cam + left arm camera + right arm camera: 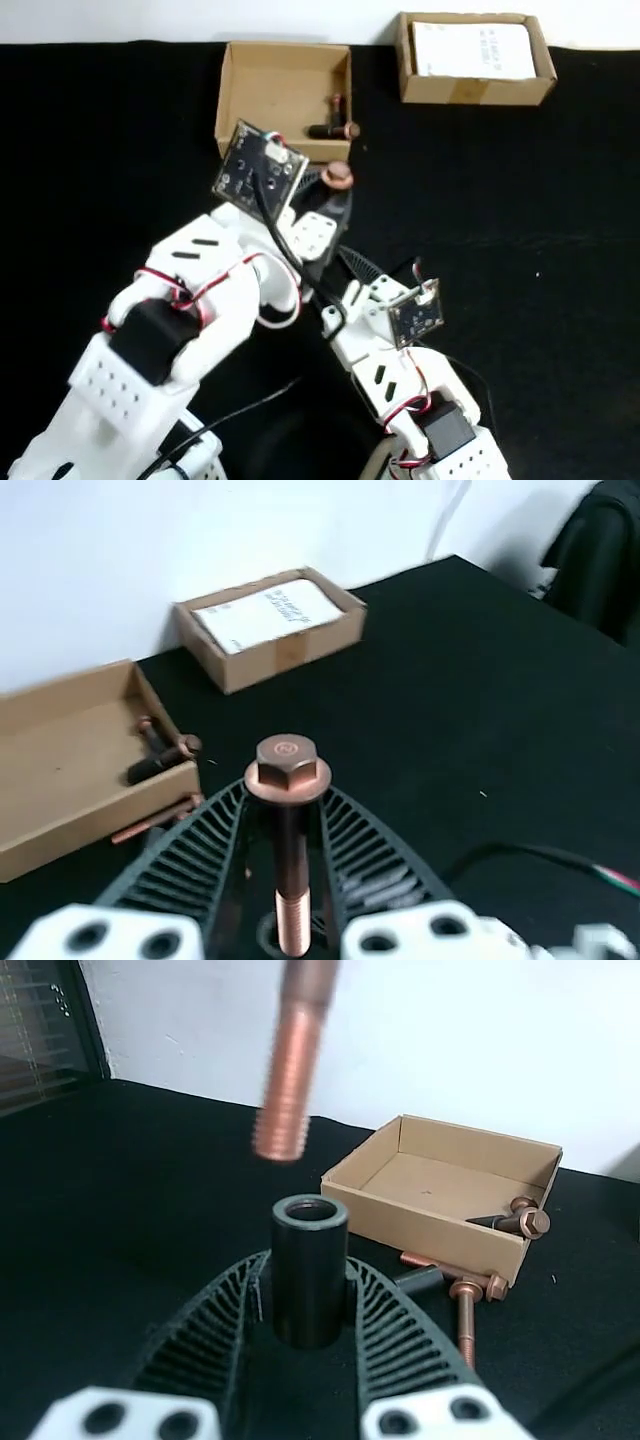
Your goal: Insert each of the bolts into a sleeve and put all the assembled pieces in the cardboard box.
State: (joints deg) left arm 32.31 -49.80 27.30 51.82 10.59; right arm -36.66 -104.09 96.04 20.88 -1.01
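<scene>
Two grippers meet just below the cardboard box in the upper middle of the high view, and we read the arrangement as set up for threading one bolt into one sleeve.

Starting at the lower left of that view, the left arm slants up toward the centre. The left gripper is narrowed onto the bolt, pinching its shank just under the hex head, so the threaded end points down and away from the fingers. We judge this grip leaves the whole thread free to enter a bore.

Moving right, the right gripper is clamped around the sleeve, holding it upright with its open mouth facing up. The bolt's tip hangs over that mouth, apart from it and a little off the bore's line, so we think a small correction is needed before lowering.

Inside the cardboard box, near its right wall, lie the assembled pieces. Just outside its front wall, loose bolts and a dark spare sleeve wait on the tabletop.

Farther right, at the upper right of the high view, a second box holds a white sheet.
</scene>
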